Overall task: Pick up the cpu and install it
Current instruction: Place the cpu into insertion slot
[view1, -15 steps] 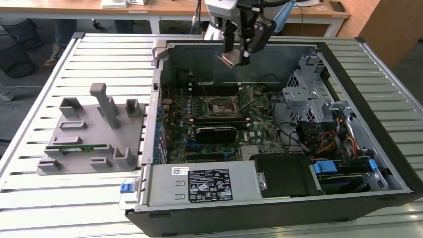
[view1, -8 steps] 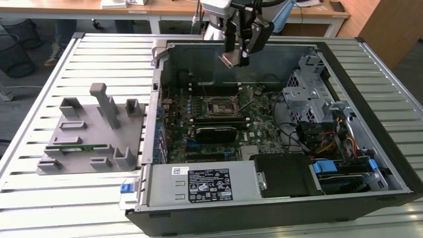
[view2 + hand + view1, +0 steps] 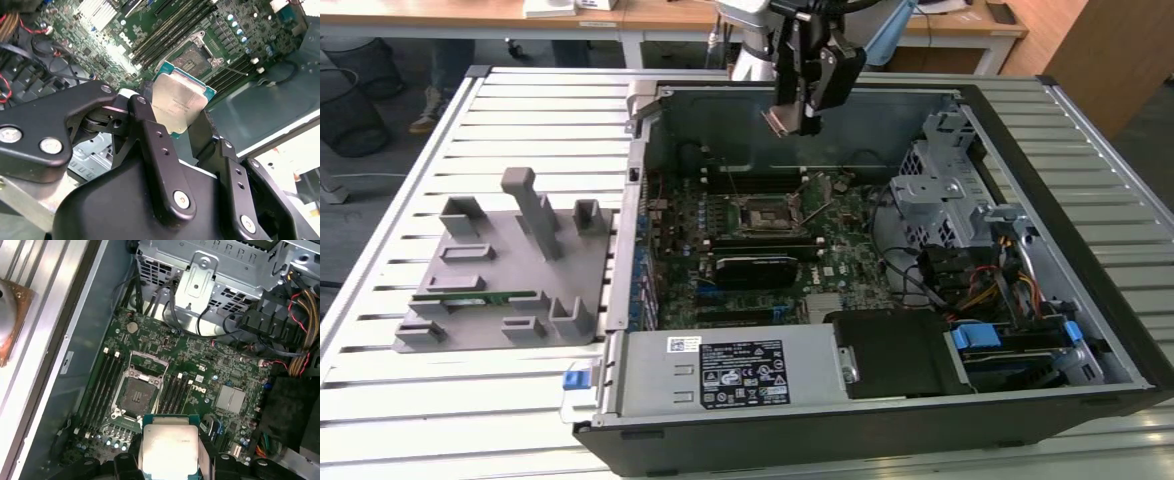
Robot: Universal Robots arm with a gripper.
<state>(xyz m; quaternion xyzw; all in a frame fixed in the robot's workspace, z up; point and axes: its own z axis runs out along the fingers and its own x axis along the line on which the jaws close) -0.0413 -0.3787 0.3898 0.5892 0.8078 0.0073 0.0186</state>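
Cpu [image 3: 179,105] sits clamped by its edges in the claw [image 3: 794,125], which is clenched on it with one black finger [image 3: 150,130] on each side, the shiny silver top facing both wrist cameras and the thin green rim showing round it. It hangs in the air over the far part of the open computer case [image 3: 1101,300], near the case's far wall, well above the motherboard [image 3: 200,355] and touching nothing but the claw. The case lies on its side on the slatted metal desk [image 3: 547,110], towards the exterior view's right. Below the chip the socket [image 3: 136,392] lies with its dark square middle uncovered inside a metal frame, and long memory slots [image 3: 102,385] run just beside it on both sides. A thin metal lever [image 3: 821,205] stands tilted up beside the socket. Towards the desk's near edge from the socket a black block [image 3: 754,268] crosses the board, and a silver power supply [image 3: 720,370] fills the near end of the case. A perforated metal drive cage [image 3: 210,280] rises at the edge of the board, with black, red and yellow cables [image 3: 295,310] bunched next to it. On the desk beside the case, at the exterior view's left, stands a grey holder [image 3: 494,270] with upright posts, and a long green memory stick [image 3: 474,297] rests in it.
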